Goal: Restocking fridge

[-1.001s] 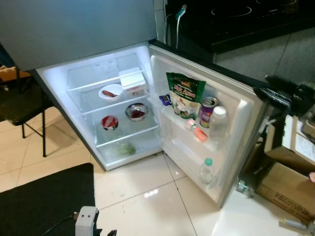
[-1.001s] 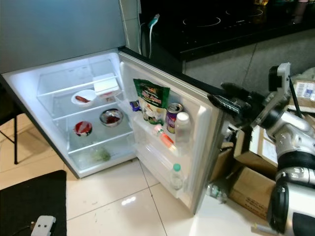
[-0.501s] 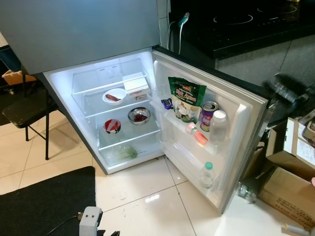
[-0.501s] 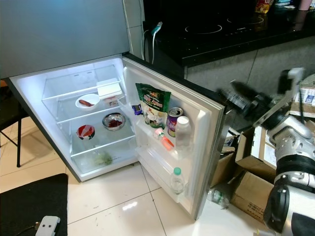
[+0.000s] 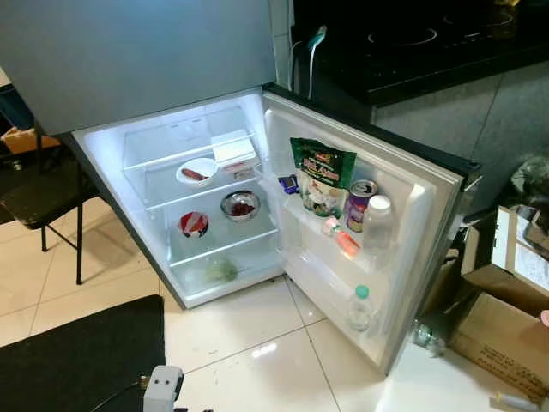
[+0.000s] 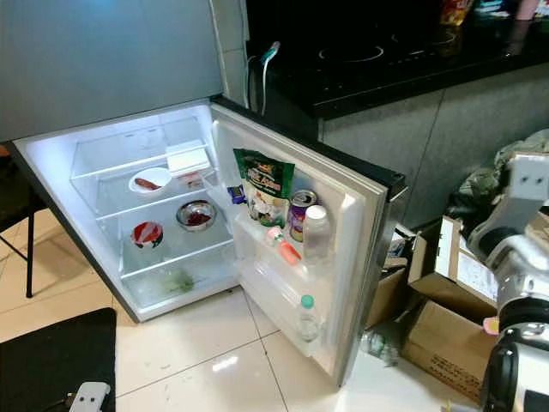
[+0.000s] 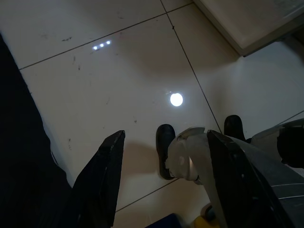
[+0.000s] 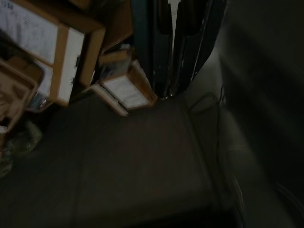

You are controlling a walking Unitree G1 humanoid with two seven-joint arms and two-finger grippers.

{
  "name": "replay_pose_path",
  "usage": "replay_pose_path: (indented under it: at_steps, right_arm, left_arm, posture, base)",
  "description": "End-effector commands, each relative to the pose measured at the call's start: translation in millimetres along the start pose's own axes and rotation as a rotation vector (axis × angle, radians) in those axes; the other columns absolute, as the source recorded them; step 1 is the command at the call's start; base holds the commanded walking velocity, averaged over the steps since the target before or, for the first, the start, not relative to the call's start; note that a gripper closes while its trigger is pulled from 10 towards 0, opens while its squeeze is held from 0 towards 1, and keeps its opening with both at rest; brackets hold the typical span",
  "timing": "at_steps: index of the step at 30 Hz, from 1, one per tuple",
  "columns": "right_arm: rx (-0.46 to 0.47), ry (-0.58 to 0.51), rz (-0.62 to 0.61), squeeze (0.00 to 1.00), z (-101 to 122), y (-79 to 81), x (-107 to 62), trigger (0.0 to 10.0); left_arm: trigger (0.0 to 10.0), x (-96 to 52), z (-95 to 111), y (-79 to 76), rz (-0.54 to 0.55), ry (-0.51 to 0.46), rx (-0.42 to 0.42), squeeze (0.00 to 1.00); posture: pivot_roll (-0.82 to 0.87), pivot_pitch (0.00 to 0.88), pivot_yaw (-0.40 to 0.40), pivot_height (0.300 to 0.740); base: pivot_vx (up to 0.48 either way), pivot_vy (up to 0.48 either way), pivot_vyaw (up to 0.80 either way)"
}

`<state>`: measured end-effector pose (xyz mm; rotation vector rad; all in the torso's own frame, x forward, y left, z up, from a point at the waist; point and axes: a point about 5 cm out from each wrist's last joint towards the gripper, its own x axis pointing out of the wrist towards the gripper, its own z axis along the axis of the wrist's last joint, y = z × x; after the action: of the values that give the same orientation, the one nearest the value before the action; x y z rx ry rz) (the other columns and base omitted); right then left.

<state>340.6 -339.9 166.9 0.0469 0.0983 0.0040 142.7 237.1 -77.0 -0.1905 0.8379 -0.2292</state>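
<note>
Right gripper had pulled away from the fridge door (image 6: 364, 223) edge since a second ago; only the right arm's (image 6: 523, 249) wrist and forearm showed at the right edge of the right eye view, and I couldn't tell whether its fingers were apart or together. Door stood wide open at frame center.

Left gripper (image 7: 164, 187) hung idle over the tiled floor (image 7: 118, 85), fingers spread apart, holding nothing, touching nothing.

Fridge (image 5: 171, 163) interior, upper left of frame, lit:
- 1 white box (image 5: 233, 148) and 1 white dish (image 5: 196, 172) on the top shelf
- 1 steel bowl (image 5: 240, 205) and 1 red-topped bowl (image 5: 193, 224) on the middle shelf
- 1 clump of greens (image 5: 220, 270) at the bottom

Door racks:
- 1 green snack bag (image 5: 320, 176)
- 1 can (image 5: 359, 203)
- 1 white-capped bottle (image 5: 376, 221)
- 1 small orange-and-pink bottle (image 5: 341, 237), lying tilted
- 1 green-capped bottle (image 5: 360, 307) in the lower rack
- 1 small blue item (image 5: 288, 183), too small to identify

Cardboard boxes (image 5: 502, 322) sat at lower right beside the door. Black mat (image 5: 77, 360) at lower left. Dark surface (image 6: 386, 51) with a cooktop at upper right.
</note>
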Motion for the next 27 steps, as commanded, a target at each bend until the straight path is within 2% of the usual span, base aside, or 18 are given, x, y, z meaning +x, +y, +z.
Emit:
replay_pose_path:
  at_steps: [1,7,10,12,14,15,16,18,19,24,25,26,27]
  right_arm:
    - [0.006,-0.034,0.041,0.0,0.8,5.8,1.9,10.0]
    - [0.046,-0.138,0.055,0.0,9.3,15.2,6.7,10.0]
    - [0.058,-0.155,0.077,0.0,10.1,18.6,7.6,10.0]
    - [0.062,-0.162,0.137,0.0,8.2,27.7,9.6,10.0]
    - [0.03,-0.162,0.266,0.0,3.4,44.5,10.9,10.0]
    - [0.03,-0.162,0.266,0.0,3.4,44.5,10.9,10.0]
    - [0.012,-0.164,0.378,0.0,-0.8,58.9,10.8,10.0]
    - [0.012,-0.165,0.408,0.0,-1.9,62.5,10.6,10.0]
    - [0.002,-0.17,0.509,0.0,-4.7,74.8,8.8,10.0]
    - [-0.001,-0.171,0.619,0.0,-6.6,88.3,6.2,10.0]
    - [0.0,-0.159,0.717,0.0,-8.7,99.3,2.0,10.0]
    - [0.0,-0.159,0.717,0.0,-8.7,99.3,2.0,10.0]
    - [0.002,-0.146,0.817,0.0,-10.7,110.7,-3.8,10.0]
  left_arm:
    - [10.0,-0.1,-6.1,-2.1,0.001,0.029,-0.004,0.0]
    - [10.0,4.0,-4.2,-6.6,-0.006,0.03,-0.003,0.0]
    - [10.0,4.5,-3.8,-7.1,-0.007,0.029,-0.003,0.0]
    - [10.0,5.5,-3.0,-8.1,-0.008,0.027,-0.005,0.0]
    - [10.0,6.3,-2.3,-8.8,-0.01,0.025,-0.006,0.0]
    - [10.0,6.3,-2.3,-8.8,-0.01,0.025,-0.006,0.0]
    - [10.0,6.7,-2.3,-9.3,-0.01,0.025,-0.007,0.0]
    - [10.0,6.8,-2.4,-9.6,-0.009,0.025,-0.007,0.0]
    - [10.0,7.0,-3.2,-10.2,-0.009,0.027,-0.009,0.0]
    - [10.0,7.5,-3.2,-10.9,-0.009,0.027,-0.011,0.0]
    - [10.0,8.0,-3.0,-11.6,-0.011,0.026,-0.012,0.0]
    - [10.0,8.0,-3.0,-11.6,-0.011,0.026,-0.012,0.0]
    - [10.0,8.5,-2.7,-12.2,-0.012,0.026,-0.012,0.0]
  posture:
    - [0.02,0.0,0.07,0.74]
    - [0.0,0.0,0.073,0.74]
    - [0.0,0.0,0.073,0.74]
    - [0.0,0.0,0.072,0.74]
    - [0.0,0.0,0.071,0.74]
    - [0.0,0.0,0.071,0.74]
    - [0.0,0.0,0.07,0.74]
    - [0.0,0.0,0.07,0.74]
    - [0.0,0.0,0.068,0.74]
    - [0.0,0.0,0.069,0.74]
    - [-0.01,0.0,0.064,0.74]
    - [-0.01,0.0,0.064,0.74]
    - [-0.01,0.0,0.064,0.74]
  base:
    - [0.0,0.0,0.0]
    - [0.0,0.0,0.0]
    - [0.0,0.0,0.0]
    - [0.0,0.0,0.0]
    - [0.0,0.0,0.0]
    - [0.0,0.0,0.0]
    - [0.0,0.0,0.0]
    - [0.0,0.0,0.0]
    - [0.0,0.0,0.0]
    - [0.0,0.0,0.0]
    - [0.0,0.0,0.0]
    - [0.0,0.0,0.0]
    - [0.0,0.0,0.0]
